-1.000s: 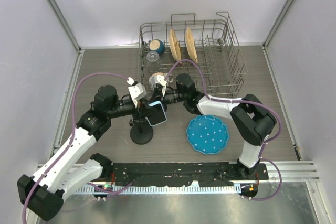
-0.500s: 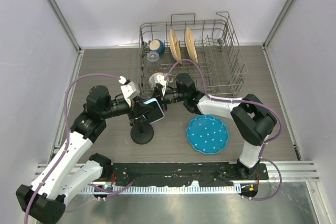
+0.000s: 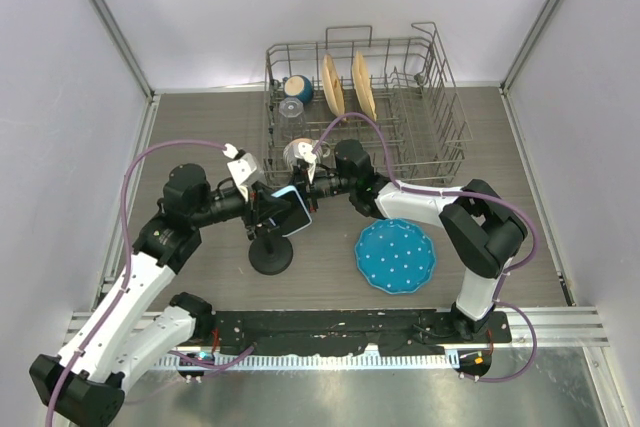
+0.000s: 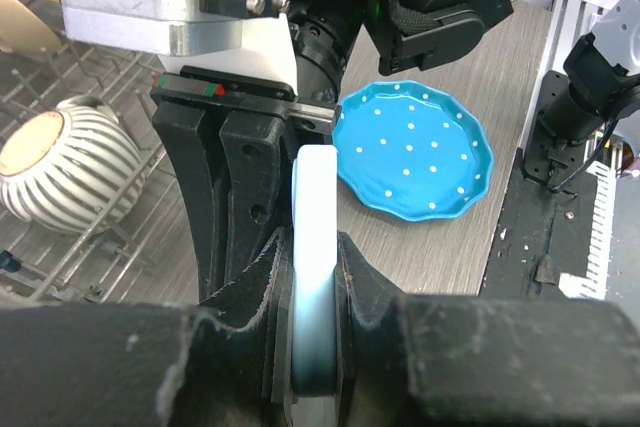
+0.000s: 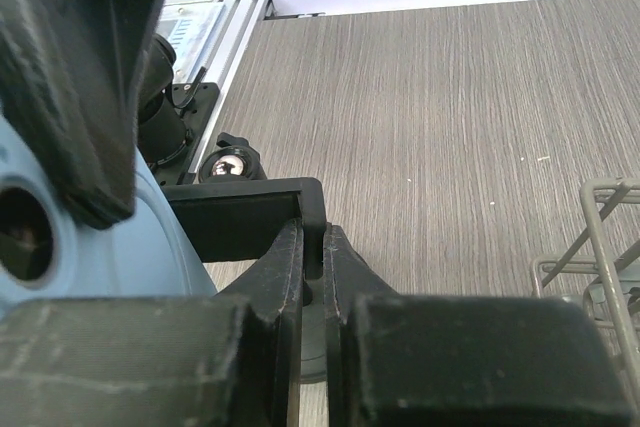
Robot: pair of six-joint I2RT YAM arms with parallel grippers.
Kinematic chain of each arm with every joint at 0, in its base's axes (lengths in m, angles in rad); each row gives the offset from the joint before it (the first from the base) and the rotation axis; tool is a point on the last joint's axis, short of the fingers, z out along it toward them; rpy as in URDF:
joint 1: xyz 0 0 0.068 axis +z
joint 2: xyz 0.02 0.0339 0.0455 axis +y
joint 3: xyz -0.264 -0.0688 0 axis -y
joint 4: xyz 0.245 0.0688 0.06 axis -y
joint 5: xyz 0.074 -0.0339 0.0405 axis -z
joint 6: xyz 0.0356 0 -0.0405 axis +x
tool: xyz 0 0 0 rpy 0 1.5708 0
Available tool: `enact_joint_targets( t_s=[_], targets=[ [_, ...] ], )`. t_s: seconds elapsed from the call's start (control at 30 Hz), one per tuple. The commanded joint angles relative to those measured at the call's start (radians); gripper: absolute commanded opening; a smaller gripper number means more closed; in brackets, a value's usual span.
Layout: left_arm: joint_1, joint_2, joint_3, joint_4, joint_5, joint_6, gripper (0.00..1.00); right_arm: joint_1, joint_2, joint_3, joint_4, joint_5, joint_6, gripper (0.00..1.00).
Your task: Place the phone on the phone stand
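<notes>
One second on, left gripper (image 4: pixel 314 257) clamps the phone (image 4: pixel 314 177) farther left above the phone stand (image 3: pixel 270 259); right gripper (image 5: pixel 313 247) narrow.

Right gripper (image 5: pixel 312 247) is filling the bottom edge, its two black fingers (image 5: pixel 265 347) sitting nearly together with a thin slot between. Light blue phone (image 5: pixel 120 252) is lying just left of them, lens hole showing. Left gripper's black finger (image 5: pixel 70 77) is overlapping the phone's top. Wood-grain table (image 5: pixel 450 117) is stretching behind. Wire rack corner (image 5: pixel 600 247) is poking in at right.
</notes>
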Motion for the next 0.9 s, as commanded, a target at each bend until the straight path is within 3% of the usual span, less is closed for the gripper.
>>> enact_joint_targets(
  t_s=[0.0, 0.57, 0.87],
  targets=[
    [0.009, 0.027, 0.009, 0.044, -0.043, -0.02, 0.0, 0.008, -0.045, 0.002, -0.011, 0.038, -0.001, 0.01],
    [0.008, 0.031, -0.005, 0.019, -0.092, -0.1, 0.0, 0.008, -0.053, -0.016, 0.007, 0.095, -0.002, 0.01],
    [0.005, 0.022, -0.035, 0.024, -0.006, -0.114, 0.0, 0.008, -0.038, -0.029, 0.119, 0.075, 0.07, 0.01]
  ],
)
